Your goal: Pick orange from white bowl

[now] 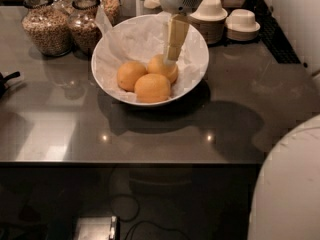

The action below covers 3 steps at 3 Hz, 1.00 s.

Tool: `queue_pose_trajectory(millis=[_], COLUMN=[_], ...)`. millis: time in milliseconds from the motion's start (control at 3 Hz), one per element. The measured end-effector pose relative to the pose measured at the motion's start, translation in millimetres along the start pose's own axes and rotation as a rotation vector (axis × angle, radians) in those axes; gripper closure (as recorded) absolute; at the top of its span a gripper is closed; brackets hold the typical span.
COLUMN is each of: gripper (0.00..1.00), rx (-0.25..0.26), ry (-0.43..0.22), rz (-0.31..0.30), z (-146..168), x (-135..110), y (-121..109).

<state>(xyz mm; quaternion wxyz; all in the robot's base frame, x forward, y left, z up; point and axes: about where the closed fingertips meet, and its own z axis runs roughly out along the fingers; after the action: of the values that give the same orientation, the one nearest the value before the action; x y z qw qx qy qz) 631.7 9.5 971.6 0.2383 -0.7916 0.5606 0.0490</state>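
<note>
The white bowl [102,79], wide and lined with crinkled white paper, sits on the dark counter at upper middle. Three oranges lie in it: one at the left [131,75], one at the front [152,87] and one at the back right [161,69]. My gripper [170,58] reaches down into the bowl from the pale arm head at the top. Its cream tip is at the top of the back-right orange. It is open and does not grip the fruit.
Two glass jars of grain [47,26] stand at the bowl's back left. Small upturned white bowls on stacked saucers [242,24] stand at the back right. The counter's front edge [150,161] runs across the middle. A large white rounded robot part [290,189] fills the lower right.
</note>
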Motion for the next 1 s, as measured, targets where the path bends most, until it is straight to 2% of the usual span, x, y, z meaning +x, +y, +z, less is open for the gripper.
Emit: queue_pose_trajectory(millis=[333,667,1000], gripper=[0.00,0.00,0.00], rx=[-0.035,-0.036,-0.070], ry=[0.197,0.197,0.212], rz=[-0.160,-0.160,-0.257], z=[15.9,16.0,21.5], x=[10.3,10.3,8.9], y=[-11.7,-11.7,-11.3])
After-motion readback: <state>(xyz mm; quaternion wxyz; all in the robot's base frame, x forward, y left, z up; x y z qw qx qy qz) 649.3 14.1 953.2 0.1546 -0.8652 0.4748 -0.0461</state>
